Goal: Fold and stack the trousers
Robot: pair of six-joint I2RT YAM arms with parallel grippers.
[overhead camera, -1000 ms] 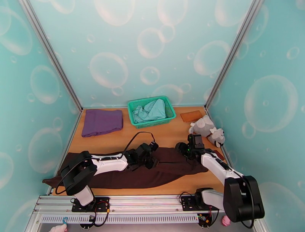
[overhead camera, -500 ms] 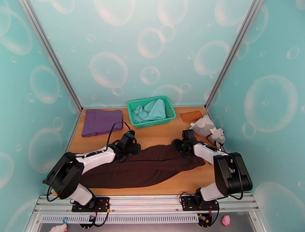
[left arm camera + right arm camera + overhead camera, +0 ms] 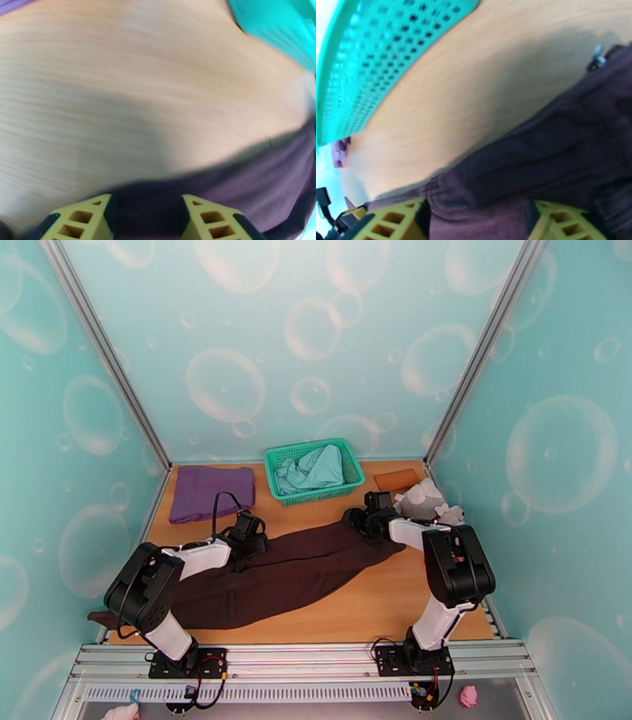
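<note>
Right end held for you, left gripper (image 3: 144, 207) partly closed on the trousers (image 3: 292, 571), right gripper (image 3: 478, 215) wider, clamped on them too, trousers lay slantwise across the table (image 3: 379, 599), before the green basket (image 3: 316, 494).

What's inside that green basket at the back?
A crumpled pale teal garment lies in the basket, reaching its rim. Whatever might be beneath it is covered.

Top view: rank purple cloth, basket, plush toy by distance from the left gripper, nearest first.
1. Purple cloth, back left, just beyond the left gripper, which grips the trousers.
2. Basket, back centre.
3. Plush toy, right edge.
</note>
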